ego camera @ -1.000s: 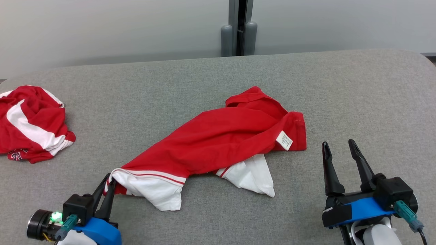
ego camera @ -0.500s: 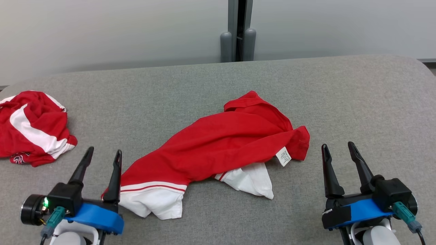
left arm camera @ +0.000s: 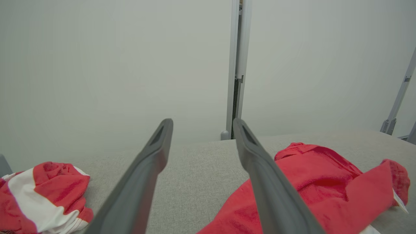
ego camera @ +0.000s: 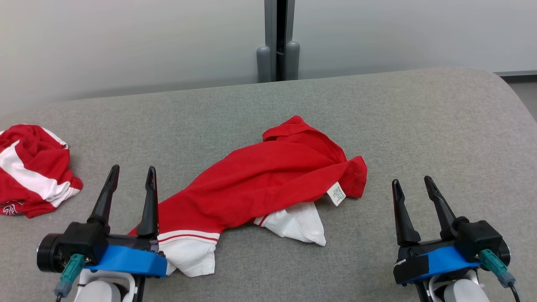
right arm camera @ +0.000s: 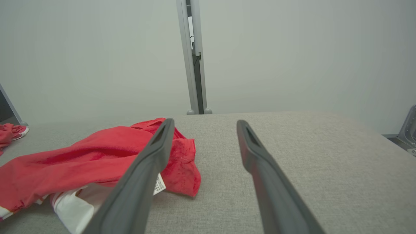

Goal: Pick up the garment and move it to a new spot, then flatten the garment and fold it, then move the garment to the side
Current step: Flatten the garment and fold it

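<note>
Crumpled red cotton garment with white panels (ego camera: 268, 180) lying mid-way across grey fabric-covered table (ego camera: 419, 126), left gripper (ego camera: 133, 168) fingers spread beside its white hem, raised clear of it, right gripper (ego camera: 411, 180) spread, apart from it, bunched red-and-white cloth (ego camera: 31, 172) far left

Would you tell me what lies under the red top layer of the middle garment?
White fabric pokes out at the near edge of the garment, resting on the grey surface. How far it runs beneath the red is covered.
</note>
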Motion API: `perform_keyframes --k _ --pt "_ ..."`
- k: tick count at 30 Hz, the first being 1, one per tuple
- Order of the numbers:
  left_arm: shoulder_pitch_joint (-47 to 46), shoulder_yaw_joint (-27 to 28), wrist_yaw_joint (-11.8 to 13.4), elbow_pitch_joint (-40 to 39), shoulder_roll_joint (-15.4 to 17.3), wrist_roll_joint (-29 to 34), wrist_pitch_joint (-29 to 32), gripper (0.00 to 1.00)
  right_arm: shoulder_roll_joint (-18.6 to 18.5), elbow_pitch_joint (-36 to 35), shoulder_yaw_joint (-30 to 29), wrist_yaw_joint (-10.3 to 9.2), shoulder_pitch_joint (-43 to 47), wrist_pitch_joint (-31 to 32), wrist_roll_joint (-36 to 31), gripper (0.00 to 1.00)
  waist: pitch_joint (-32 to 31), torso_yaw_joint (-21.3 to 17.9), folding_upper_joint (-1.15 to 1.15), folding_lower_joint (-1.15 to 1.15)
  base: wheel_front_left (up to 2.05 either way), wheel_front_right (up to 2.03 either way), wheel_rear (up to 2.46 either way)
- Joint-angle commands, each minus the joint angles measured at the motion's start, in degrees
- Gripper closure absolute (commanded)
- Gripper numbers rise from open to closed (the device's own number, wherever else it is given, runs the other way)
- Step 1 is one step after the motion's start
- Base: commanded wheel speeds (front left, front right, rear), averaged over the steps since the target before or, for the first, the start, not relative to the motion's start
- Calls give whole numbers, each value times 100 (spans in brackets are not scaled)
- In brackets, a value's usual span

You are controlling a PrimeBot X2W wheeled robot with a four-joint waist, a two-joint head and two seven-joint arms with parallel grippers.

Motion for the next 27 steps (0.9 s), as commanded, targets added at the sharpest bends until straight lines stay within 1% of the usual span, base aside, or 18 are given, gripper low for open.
perform_keyframes --k 1,8,14,17,21,27 --pt "90 60 -35 60 -9 49 1 0 3 20 13 -2 55 -1 19 0 -1 -27 0 0 0 0 0" --pt "149 311 -136 350 -147 246 1 0 3 39 12 -2 61 -1 36 0 9 -84 0 0 0 0 0" --pt "81 449 -189 432 -217 370 1 0 3 75 8 -2 5 -1 -73 0 23 -29 0 0 0 0 0" --pt "46 494 -230 423 -251 413 1 0 -70 133 102 -2 -134 -2 -123 0 50 18 0 0 0 0 0" --pt "6 548 -272 411 -284 455 1 0 -208 355 280 -2 -359 -1 -145 0 112 95 0 0 0 0 0" --pt "-65 535 -319 395 -333 468 1 0 -409 964 435 -2 -743 -1 -156 0 257 285 0 0 0 0 0"
